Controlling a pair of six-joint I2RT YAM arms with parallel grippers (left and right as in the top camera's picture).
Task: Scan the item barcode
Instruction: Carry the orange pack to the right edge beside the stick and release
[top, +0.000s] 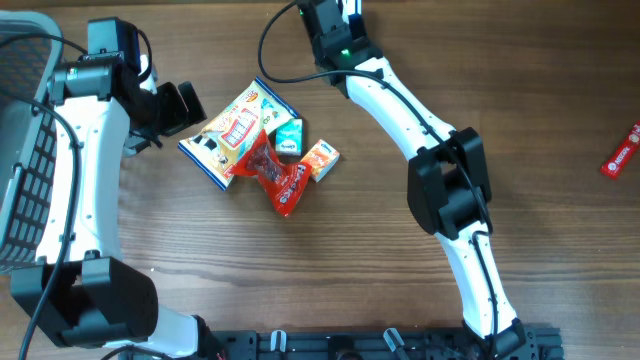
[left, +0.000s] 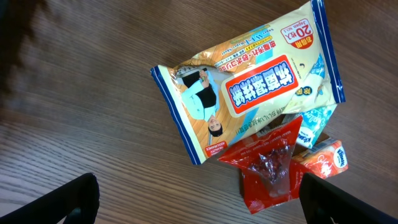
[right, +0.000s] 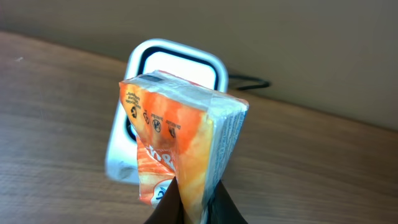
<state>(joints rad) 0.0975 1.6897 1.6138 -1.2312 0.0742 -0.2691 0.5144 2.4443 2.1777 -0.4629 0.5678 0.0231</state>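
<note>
The orange packet was pinched at its lower edge by the right gripper, whose jaws stood narrow and closed on it. The packet stood roughly upright above the dark fingers, one printed face turned to the wrist camera. Just behind it stood the white scanner, its bright, dark-rimmed window mostly covered by the packet; whether the two touched could not be told. A dark cable ran along the bench behind the scanner.

The left gripper hung wide open and held nothing, its black fingers spread far apart in the left wrist view. It was just beside a small pile on the bench. Nearest it lay the wet-wipes pack, flat, yellow with blue ends. A red packet lay across one corner of the wipes pack. A teal pack touched the wipes pack on its far side, and an orange-and-white pack lay against the red packet.

At the left edge of the overhead view was a white mesh basket, only partly in frame; what it held could not be told. Well apart from everything else, a red wrapper lay at the right edge of the bench.
</note>
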